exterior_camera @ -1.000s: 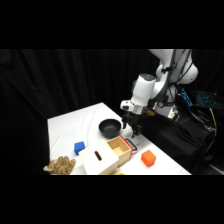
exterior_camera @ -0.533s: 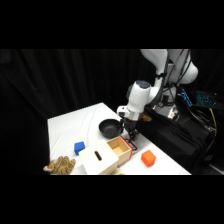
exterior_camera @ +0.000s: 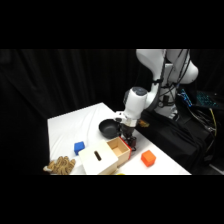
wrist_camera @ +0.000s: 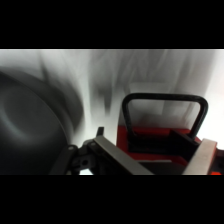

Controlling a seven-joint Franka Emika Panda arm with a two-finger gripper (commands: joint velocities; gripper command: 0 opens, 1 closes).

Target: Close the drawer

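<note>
Gripper (exterior_camera: 127, 138) low at open drawer (exterior_camera: 120, 148) handle (wrist_camera: 165, 112), beside bowl (exterior_camera: 108, 128).

Black curtain (exterior_camera: 60, 80) (folds) behind white table (exterior_camera: 75, 122)

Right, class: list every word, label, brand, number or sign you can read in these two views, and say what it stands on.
None can be read.
Wooden box: only a dark slot on top, no lettering.
Open drawer and its handle: no print.
Orange block, blue block, black bowl: plain.
Equipment behind the table: too blurred to tell.
</note>
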